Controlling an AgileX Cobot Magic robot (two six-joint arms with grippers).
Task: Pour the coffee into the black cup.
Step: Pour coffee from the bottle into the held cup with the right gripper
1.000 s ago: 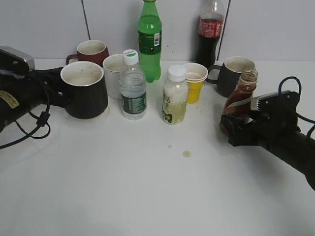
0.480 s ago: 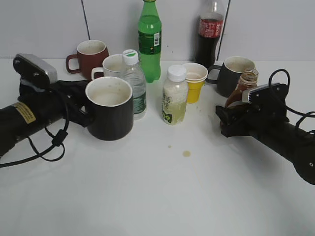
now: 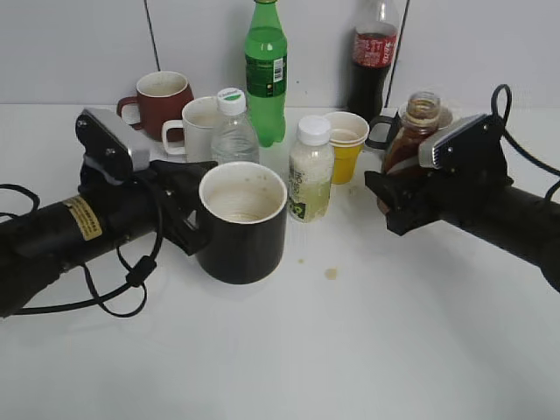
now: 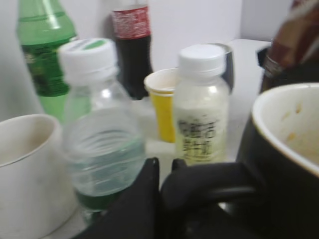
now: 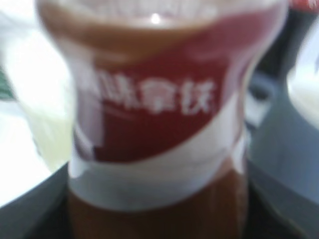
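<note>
The black cup (image 3: 242, 226), glossy with a cream inside, is held up off the table, at centre-left. My left gripper (image 3: 189, 220) is shut on its loop handle; the left wrist view shows the cup's rim (image 4: 286, 132) and my jaws (image 4: 164, 167) on the handle. My right gripper (image 3: 391, 199) is shut on the coffee bottle (image 3: 408, 140), uncapped and held upright off the table, to the right of the cup. The bottle's red-and-white label (image 5: 159, 114) fills the right wrist view; the jaws there show dark at the lower left and lower right.
Behind stand a dark red mug (image 3: 160, 96), a white mug (image 3: 198, 122), a water bottle (image 3: 234, 122), a green bottle (image 3: 265, 66), a pale drink bottle (image 3: 311, 171), a yellow paper cup (image 3: 346, 144), a cola bottle (image 3: 373, 52) and a dark grey mug (image 3: 385, 127). Small coffee drops (image 3: 331, 273) mark the table.
My left gripper has carried the black cup right and toward the table's middle. My right gripper has lifted the coffee bottle up and slightly left.
</note>
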